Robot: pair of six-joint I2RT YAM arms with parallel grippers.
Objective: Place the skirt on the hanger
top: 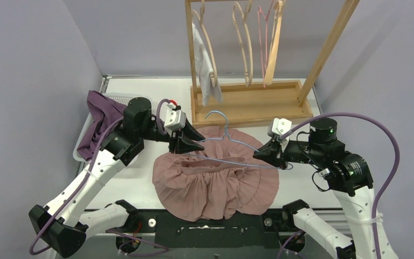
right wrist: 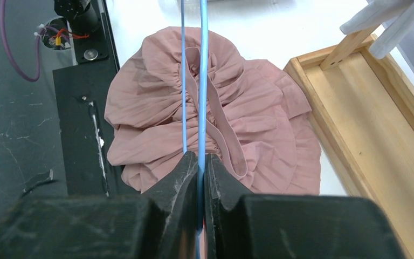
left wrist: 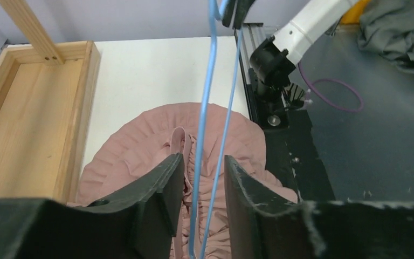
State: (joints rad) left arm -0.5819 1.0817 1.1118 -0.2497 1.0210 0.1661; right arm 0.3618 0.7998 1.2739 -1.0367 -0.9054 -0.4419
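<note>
The pink skirt lies bunched on the table near its front edge, its gathered waistband facing up. High above it, a thin blue wire hanger stretches between the two grippers, hook pointing toward the rack. My right gripper is shut on the hanger's right end, with the wire pinched between its jaws. At the hanger's left end is my left gripper. Its jaws stand apart around both blue wires, with a gap on each side. Below them shows the skirt.
A wooden rack with a tray base stands behind the skirt, holding several wooden hangers and a white garment. A purple garment lies in a white basket at the left. The table's black front rail is just below the skirt.
</note>
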